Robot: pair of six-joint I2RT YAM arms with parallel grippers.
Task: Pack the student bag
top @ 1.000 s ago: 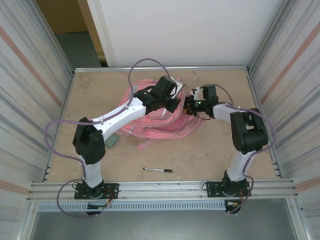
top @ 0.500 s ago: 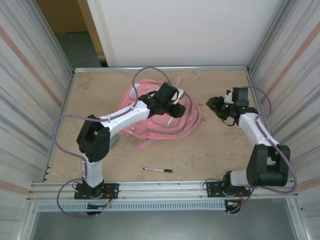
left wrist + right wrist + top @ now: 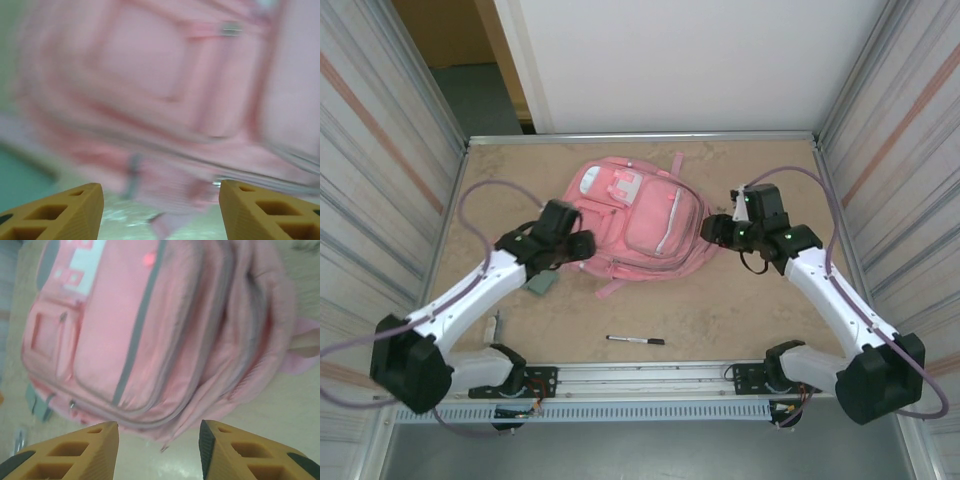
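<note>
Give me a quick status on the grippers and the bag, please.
Left gripper open, empty, left of bag. Right gripper open, empty, right of it. Bag flat, front up. Pen loose by near edge.

Tan table (image 3: pixel 750 310), four items.
student bag (image 3: pixel 640 220) lying flat, far centre; black pen (image 3: pixel 636 341) near front edge; green item (image 3: pixel 542 283) beside bag; small light item at left near front edge.

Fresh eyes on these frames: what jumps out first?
The big pink bag lies flat, front up, in the middle of the table. The left gripper and right gripper flank it, one on each side, both open and empty. A black pen lies alone near the front edge.
</note>
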